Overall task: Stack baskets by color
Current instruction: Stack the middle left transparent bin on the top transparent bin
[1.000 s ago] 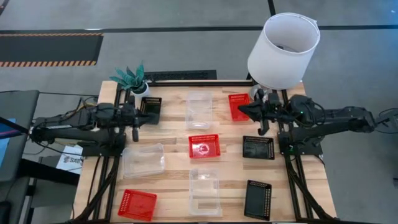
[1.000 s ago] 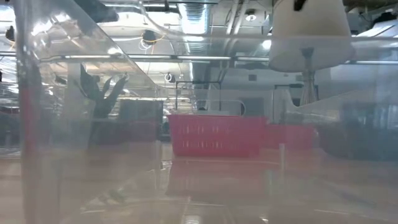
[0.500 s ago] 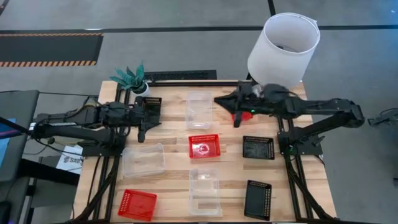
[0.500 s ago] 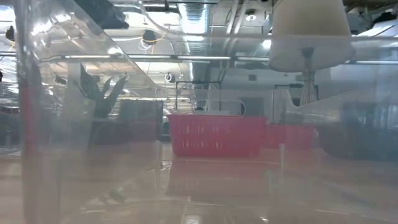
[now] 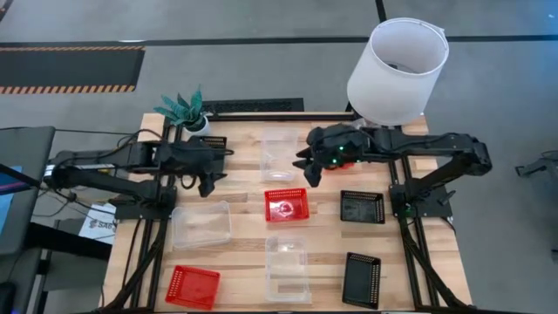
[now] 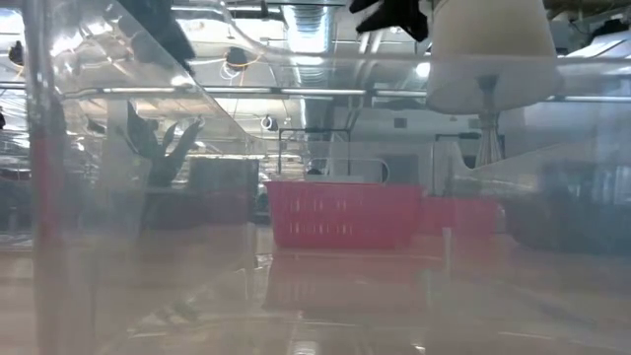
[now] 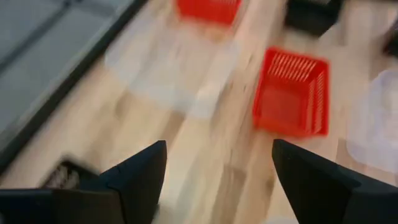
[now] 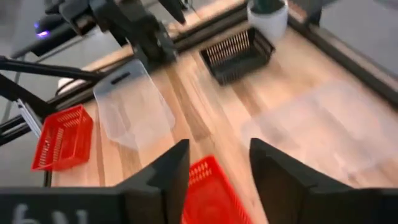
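Several baskets lie apart, bottoms on the wooden table (image 5: 244,187): red ones (image 5: 286,205) (image 5: 192,286), clear ones (image 5: 279,153) (image 5: 200,224) (image 5: 288,269), black ones (image 5: 362,207) (image 5: 362,279). My left arm partly covers another black basket (image 5: 212,142), and my right arm hides most of a far red one (image 7: 208,7). My left gripper (image 5: 207,180) (image 7: 219,146) hovers open beside that black basket. My right gripper (image 5: 307,167) (image 8: 219,146) hangs open between the far clear basket and the middle red one (image 8: 211,186).
A white lampshade (image 5: 398,70) stands at the far right corner and a small green plant (image 5: 185,109) at the far left corner. In the low view a clear basket wall (image 6: 89,177) fills the foreground.
My right gripper has swung toward the table's left, from beside the far red basket to the space by the far clear one. My left gripper has gone a little toward the table's right. Both have tipped down from nearly level to a slant, and their fingers have spread open.
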You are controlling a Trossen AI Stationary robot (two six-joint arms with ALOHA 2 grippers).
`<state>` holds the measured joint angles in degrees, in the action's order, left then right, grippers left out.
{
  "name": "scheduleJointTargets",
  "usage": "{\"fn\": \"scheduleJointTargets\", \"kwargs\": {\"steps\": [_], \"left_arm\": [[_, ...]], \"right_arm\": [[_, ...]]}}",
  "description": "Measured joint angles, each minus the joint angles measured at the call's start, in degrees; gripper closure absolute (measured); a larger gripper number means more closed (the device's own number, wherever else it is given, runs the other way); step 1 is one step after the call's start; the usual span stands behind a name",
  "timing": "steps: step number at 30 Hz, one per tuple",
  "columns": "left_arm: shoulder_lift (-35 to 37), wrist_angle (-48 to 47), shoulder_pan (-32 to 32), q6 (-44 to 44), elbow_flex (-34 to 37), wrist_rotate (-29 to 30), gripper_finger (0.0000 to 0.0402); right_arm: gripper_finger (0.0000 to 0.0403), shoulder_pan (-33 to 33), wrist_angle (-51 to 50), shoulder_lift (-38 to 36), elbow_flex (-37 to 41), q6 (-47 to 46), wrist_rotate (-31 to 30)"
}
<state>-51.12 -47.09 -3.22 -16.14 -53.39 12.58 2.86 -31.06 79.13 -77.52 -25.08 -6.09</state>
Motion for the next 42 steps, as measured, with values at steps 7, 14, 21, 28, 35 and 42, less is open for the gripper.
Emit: {"fn": "scheduleJointTargets", "kwargs": {"steps": [7,14,21,28,35,42], "left_arm": [[-3.17,-12.77,0.00,-17.09,-0.93,0.03,0.0121],[-5.90,-18.50,2.94,-13.23,0.06,-4.77,0.0121],[-8.65,-14.64,8.69,-7.76,7.69,-8.73,0.0124],[-10.69,-7.03,11.93,-2.81,14.50,-6.93,0.0125],[-14.57,-4.94,12.11,-1.31,15.67,-9.20,0.0125],[-20.50,-2.46,12.22,4.49,15.67,-13.07,0.0125]], "right_arm": [[0.0155,-0.87,-7.19,2.93,0.02,-2.15,0.13],[0.0153,-2.19,-14.39,6.00,0.03,-1.90,0.30],[0.0154,-2.32,-17.94,6.28,-0.01,0.07,1.88],[0.0154,-4.52,-21.04,2.19,0.16,3.55,0.30],[0.0154,-5.13,-18.88,-1.74,3.58,0.55,0.11],[0.0154,-5.13,-18.92,-4.31,4.32,-9.57,-1.94]]}}
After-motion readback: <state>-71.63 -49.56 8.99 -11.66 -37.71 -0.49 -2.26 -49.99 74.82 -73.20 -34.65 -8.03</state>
